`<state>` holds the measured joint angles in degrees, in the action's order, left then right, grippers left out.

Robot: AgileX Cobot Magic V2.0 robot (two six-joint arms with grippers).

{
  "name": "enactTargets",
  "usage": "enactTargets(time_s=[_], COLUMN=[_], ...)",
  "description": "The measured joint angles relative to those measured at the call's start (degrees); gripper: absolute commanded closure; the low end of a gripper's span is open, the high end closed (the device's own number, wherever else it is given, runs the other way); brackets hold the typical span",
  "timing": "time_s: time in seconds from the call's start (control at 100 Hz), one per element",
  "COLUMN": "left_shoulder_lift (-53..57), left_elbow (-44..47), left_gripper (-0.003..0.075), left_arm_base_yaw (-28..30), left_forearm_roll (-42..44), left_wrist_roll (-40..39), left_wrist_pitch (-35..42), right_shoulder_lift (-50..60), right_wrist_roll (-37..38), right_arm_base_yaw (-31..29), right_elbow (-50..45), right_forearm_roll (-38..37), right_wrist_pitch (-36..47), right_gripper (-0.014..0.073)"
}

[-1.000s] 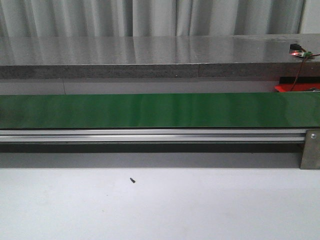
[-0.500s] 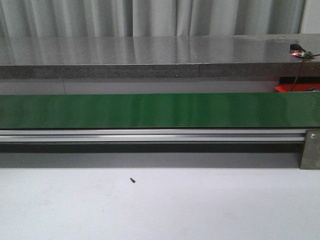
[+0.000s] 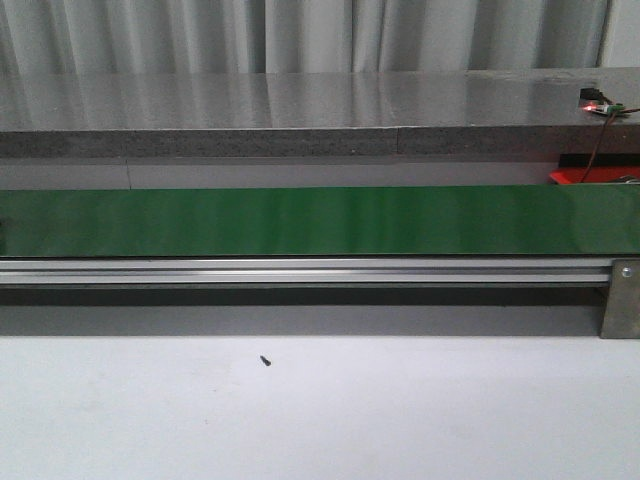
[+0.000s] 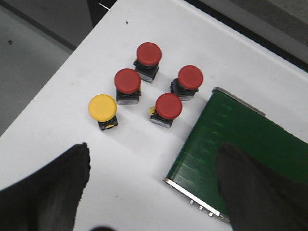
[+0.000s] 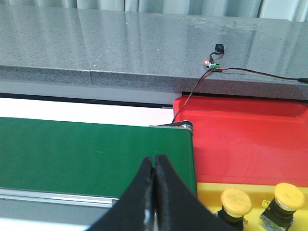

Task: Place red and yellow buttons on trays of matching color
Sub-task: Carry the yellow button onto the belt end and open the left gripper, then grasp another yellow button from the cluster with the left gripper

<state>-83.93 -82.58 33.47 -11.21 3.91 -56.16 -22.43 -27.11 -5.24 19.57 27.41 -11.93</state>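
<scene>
In the left wrist view, several red buttons and one yellow button stand on the white table beside the end of the green belt. My left gripper hangs open above the table, short of them, holding nothing. In the right wrist view, my right gripper is shut and empty over the belt's end. Beyond it lie the red tray and the yellow tray, which holds two yellow buttons.
The front view shows the long green belt on its aluminium rail, a grey stone ledge behind it, and a small sensor board with wires at the far right. A corner of the red tray peeks there.
</scene>
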Motion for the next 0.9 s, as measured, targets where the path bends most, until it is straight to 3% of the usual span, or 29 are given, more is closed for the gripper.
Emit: enactTargets(time_s=[0.34,0.9], left_shoulder_lift=[-8.2,-20.6], left_elbow=[0.0,0.0], left_gripper=[0.0185,0.0185], left_arm_base_yaw=[0.6,4.2], left_forearm_roll=[4.5,4.7], left_wrist_roll=[-0.7,-1.5], left_wrist_pitch=[0.4,3.2], right_shoulder_lift=[0.0,0.0], right_wrist_roll=[0.0,0.0], right_arm_base_yaw=[0.0,0.0], right_elbow=[0.0,0.0], right_forearm_roll=[0.0,0.1], right_wrist_pitch=[0.0,0.0], right_gripper=[0.0661,0.0661])
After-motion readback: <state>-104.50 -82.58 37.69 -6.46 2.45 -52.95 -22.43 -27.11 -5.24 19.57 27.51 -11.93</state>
